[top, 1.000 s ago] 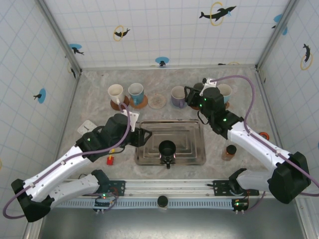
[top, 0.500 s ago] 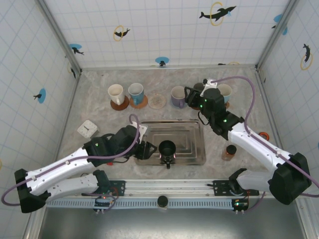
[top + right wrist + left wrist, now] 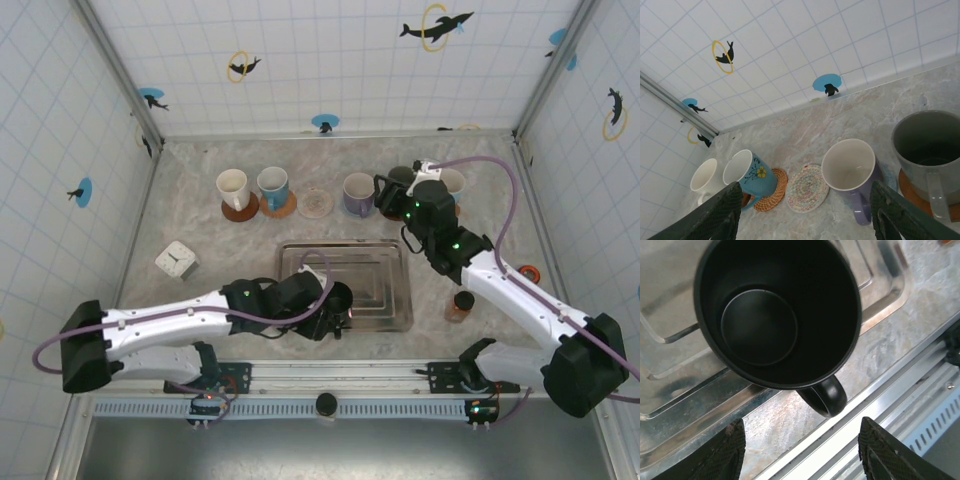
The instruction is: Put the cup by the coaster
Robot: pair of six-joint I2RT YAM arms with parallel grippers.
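Hovering over the black cup (image 3: 777, 310) at the tray's (image 3: 675, 365) near edge, my left end effector (image 3: 802, 445) spread wide, holding nothing; next I'd lower and pinch its handle

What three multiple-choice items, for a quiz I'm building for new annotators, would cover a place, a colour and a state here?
1. The black mug stands: A on the metal tray; B on the woven coaster; C beside the clock.
2. The flowered cup is: A red; B blue; C black.
3. The left gripper is: A shut on the handle; B shut on nothing; C open.
Answers: A, the tray's ridges lie under it; B, its wall is blue; C, its jaws stand wide apart, short of the mug.
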